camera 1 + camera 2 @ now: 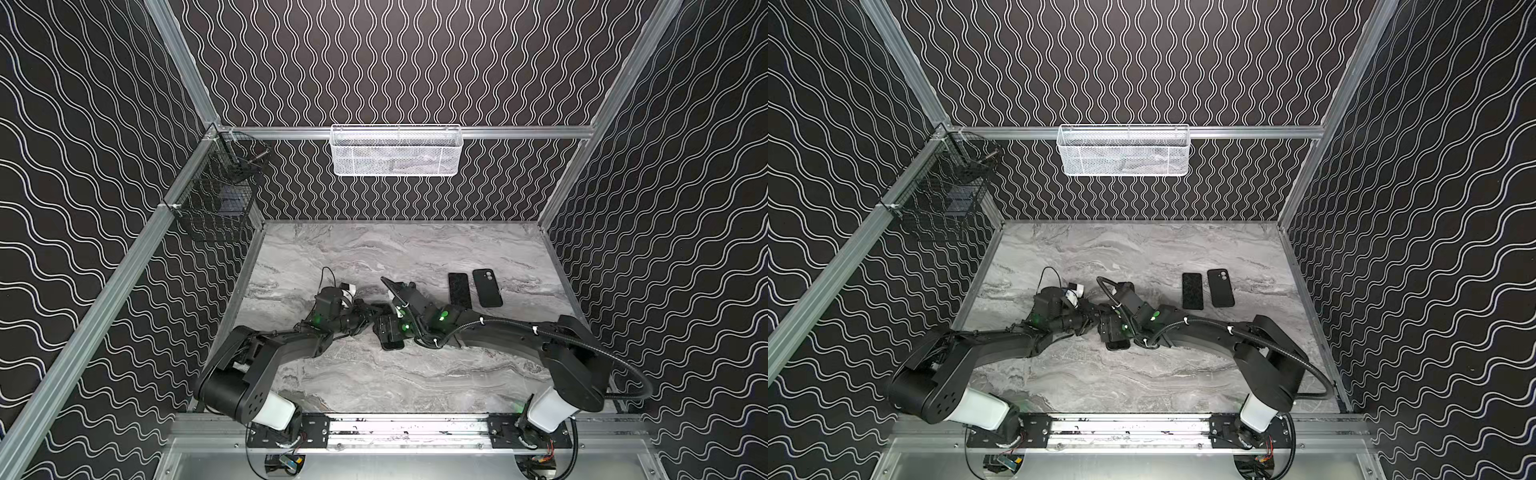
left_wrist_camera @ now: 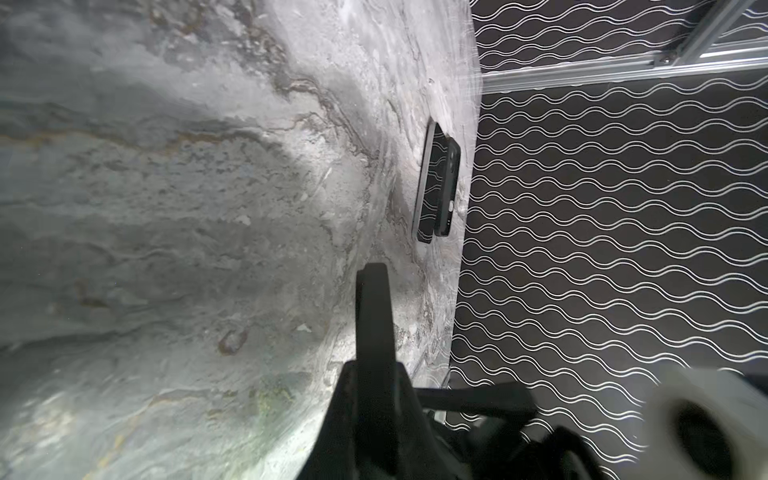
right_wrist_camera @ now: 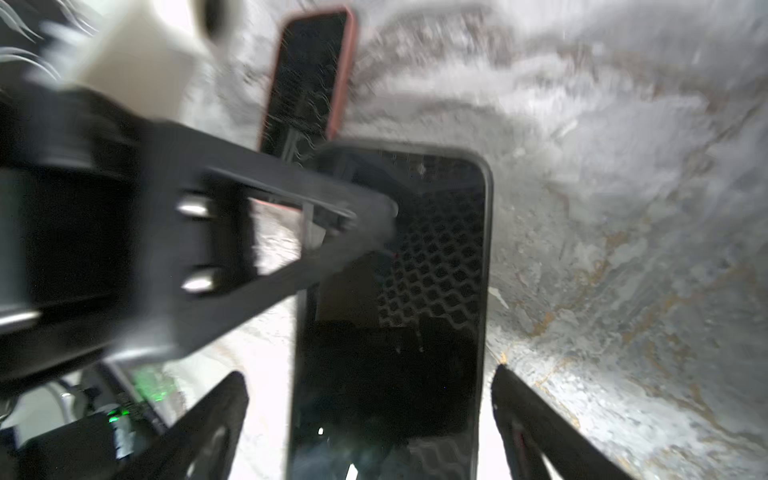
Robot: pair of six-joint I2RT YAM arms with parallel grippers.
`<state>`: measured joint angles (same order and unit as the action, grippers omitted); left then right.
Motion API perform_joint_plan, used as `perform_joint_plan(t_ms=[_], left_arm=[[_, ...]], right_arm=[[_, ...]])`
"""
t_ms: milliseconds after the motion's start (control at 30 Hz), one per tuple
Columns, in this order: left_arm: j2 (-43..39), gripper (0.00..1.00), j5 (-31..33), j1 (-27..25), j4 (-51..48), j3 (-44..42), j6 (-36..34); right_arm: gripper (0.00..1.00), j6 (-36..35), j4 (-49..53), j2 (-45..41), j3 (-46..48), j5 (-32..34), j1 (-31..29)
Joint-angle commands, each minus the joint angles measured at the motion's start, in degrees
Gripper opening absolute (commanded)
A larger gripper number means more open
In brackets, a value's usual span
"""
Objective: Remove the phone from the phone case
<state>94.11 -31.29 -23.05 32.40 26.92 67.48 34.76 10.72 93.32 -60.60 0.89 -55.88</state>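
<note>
The glossy black phone in its slim dark case (image 3: 395, 311) is held up above the grey marble tabletop (image 3: 623, 208), its long axis running straight out between the right gripper (image 3: 368, 378)'s wide-spread, untouching jaws, while the left gripper (image 3: 384, 212), closed on it crosswise, grips its far half.

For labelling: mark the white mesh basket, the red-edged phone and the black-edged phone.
white mesh basket (image 1: 395, 161): in a top view, front mesh wall.
red-edged phone (image 3: 309, 75): right wrist view, middle of screen.
black-edged phone (image 3: 415, 353): right wrist view, lower screen.
</note>
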Motion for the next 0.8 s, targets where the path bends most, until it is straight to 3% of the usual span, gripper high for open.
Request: perform_joint_plan(t_ms=[0, 233, 767], left_arm=[[-0.88, 0.0, 0.3, -0.01, 1.88, 0.81, 0.84], [-4.31, 0.0, 2.13, -0.05, 1.74, 1.2, 2.21], [-13.02, 0.0, 5.06, 0.03, -8.14, 5.62, 0.45]], right_arm=[[0.98, -2.36, -1.58, -3.38, 0.71, 0.95, 0.32], [0.99, -1.34, -4.53, -13.58, 6.77, -6.44, 4.43], [0.99, -7.32, -4.6, -30.39, 16.63, -10.89, 9.17]])
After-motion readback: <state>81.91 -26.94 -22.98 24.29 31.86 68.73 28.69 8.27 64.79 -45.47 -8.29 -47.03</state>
